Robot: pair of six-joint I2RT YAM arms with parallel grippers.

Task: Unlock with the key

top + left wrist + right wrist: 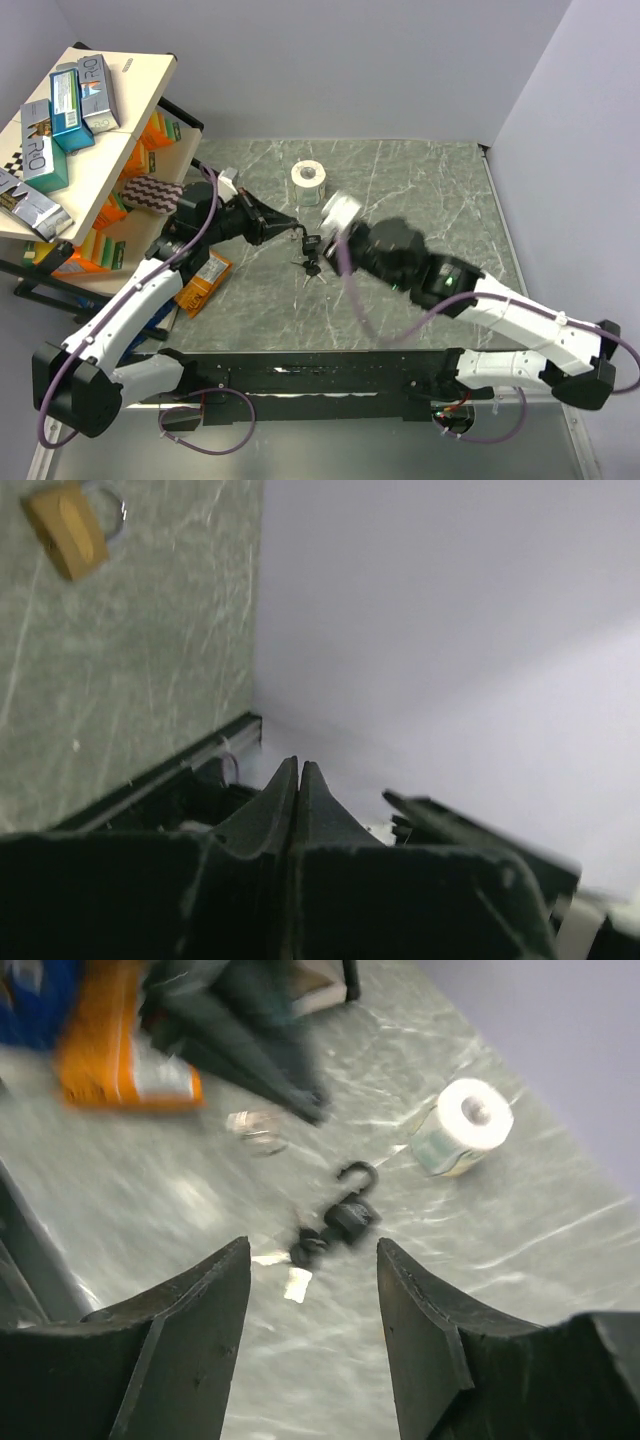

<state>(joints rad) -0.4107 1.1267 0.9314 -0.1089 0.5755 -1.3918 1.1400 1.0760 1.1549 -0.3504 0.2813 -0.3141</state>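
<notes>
The key [305, 1250] lies on the bench [520, 1260] just ahead of the wide-open right pincer [312, 1248], near the left pincer [299, 770], which is pressed shut.

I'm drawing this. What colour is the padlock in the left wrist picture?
The padlock is golden yellow, like brass; the left wrist view shows it best.

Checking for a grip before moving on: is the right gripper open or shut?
Open: right gripper fingers stand wide apart, gripping nothing; the key lies on the table beyond.
</notes>
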